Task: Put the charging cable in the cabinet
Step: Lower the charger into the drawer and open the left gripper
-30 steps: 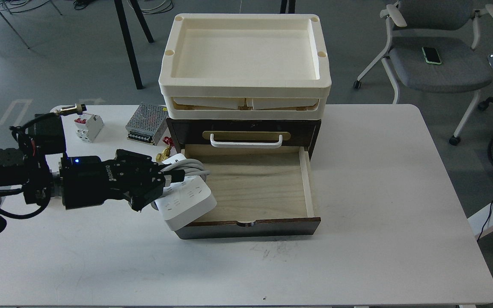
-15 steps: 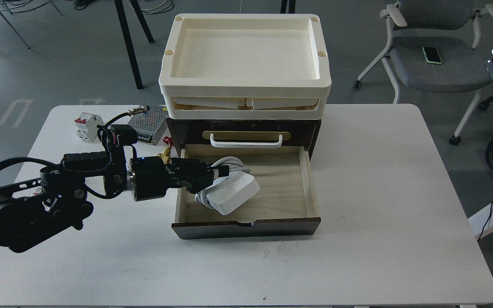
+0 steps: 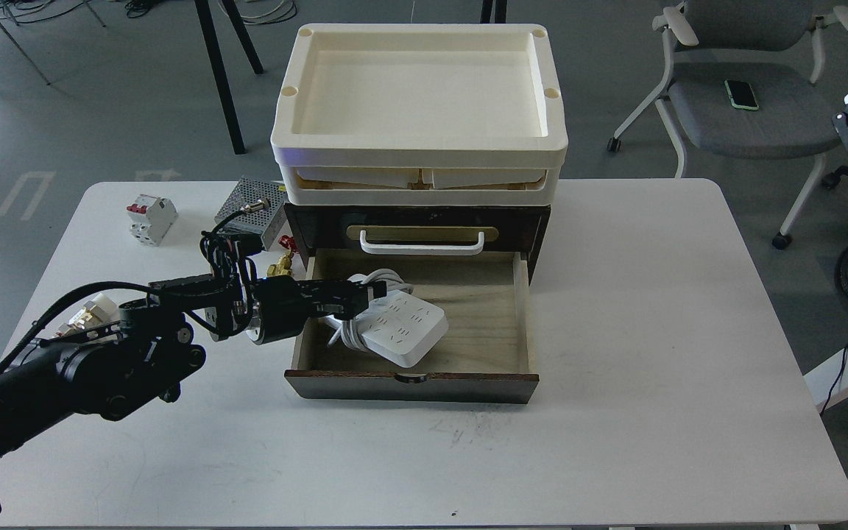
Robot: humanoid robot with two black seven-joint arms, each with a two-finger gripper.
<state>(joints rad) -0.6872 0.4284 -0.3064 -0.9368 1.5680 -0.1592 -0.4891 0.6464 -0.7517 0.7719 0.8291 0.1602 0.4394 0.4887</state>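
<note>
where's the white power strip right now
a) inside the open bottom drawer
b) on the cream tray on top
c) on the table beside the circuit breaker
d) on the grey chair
a: the charging cable lies within the pale wood walls of the cabinet drawer, with the left gripper at its coiled cord.

left fingers (image 3: 354, 294) dark, indistinct against charging cable (image 3: 403, 329); right gripper out of frame.

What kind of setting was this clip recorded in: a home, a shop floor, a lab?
Most likely an office-style lab or test room. A plain white table stands on a grey floor, a grey office chair on castors holds a phone, and loose cables trail on the floor behind.
</note>
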